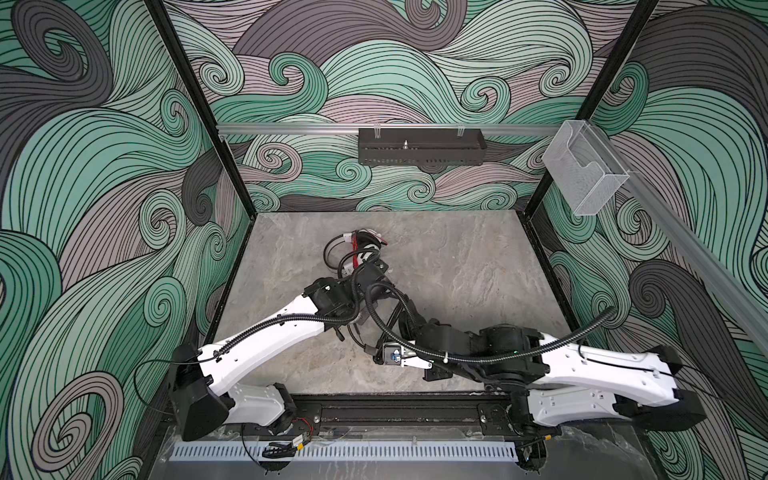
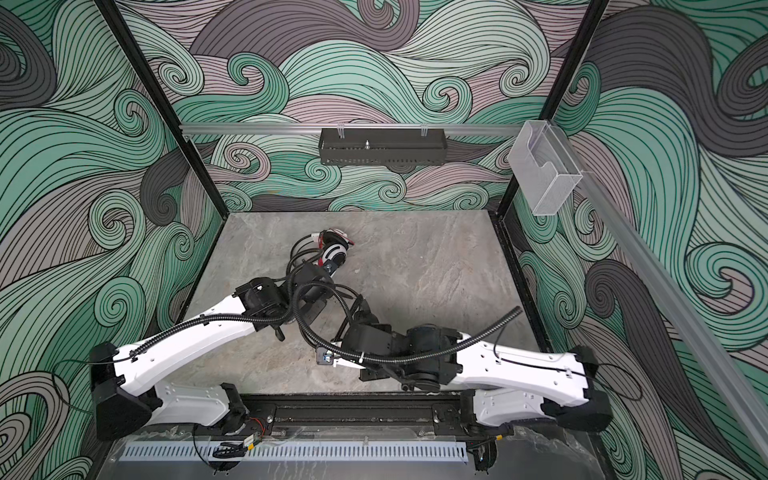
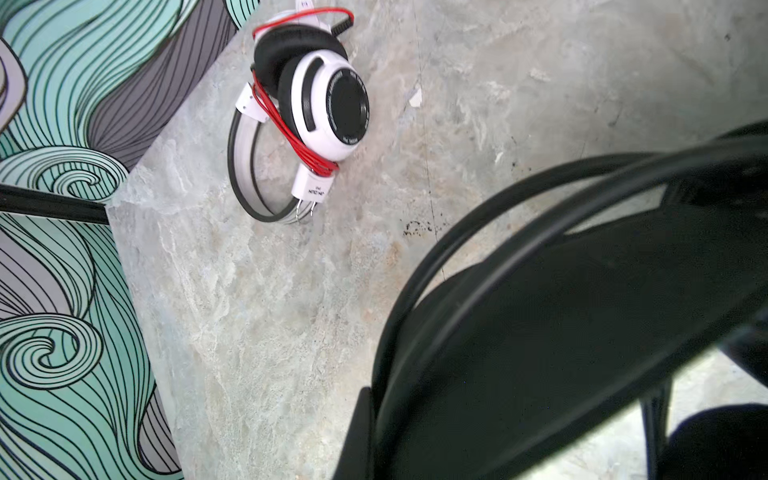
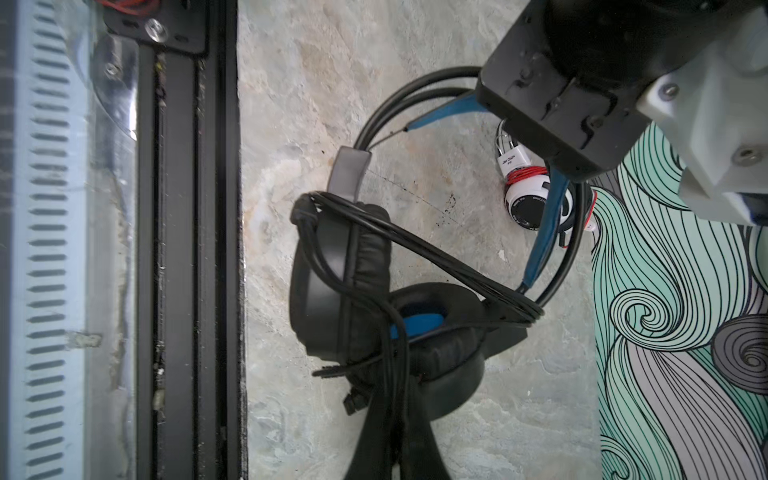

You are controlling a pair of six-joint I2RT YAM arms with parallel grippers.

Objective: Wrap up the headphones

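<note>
Left gripper (image 1: 371,270) clamped on headband (image 4: 376,111) of black headset (image 4: 345,270), right gripper (image 4: 392,424) pinched on its black cord (image 4: 436,257), mid-table. White headset (image 3: 328,104) lies on the table (image 3: 291,332) just behind. Black tray (image 1: 419,160), clear bin (image 1: 590,174) hang on rails (image 1: 291,128).

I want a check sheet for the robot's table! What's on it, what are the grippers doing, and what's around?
Surface: grey stone-look table.
Job's things: white headphones at the back, red cord wound round them; black headphones with blue accents nearer the arms, black cord looped across them.
Clutter: small white scrap and dark specks.
Grippers: left gripper shut, at the black headphones' band, grip hidden; right gripper shut on the black cord.
Cables: ribbed black hoses along both arms.
Surroundings: swirl-patterned walls, black tray on the back rail, clear box on the right rail.
</note>
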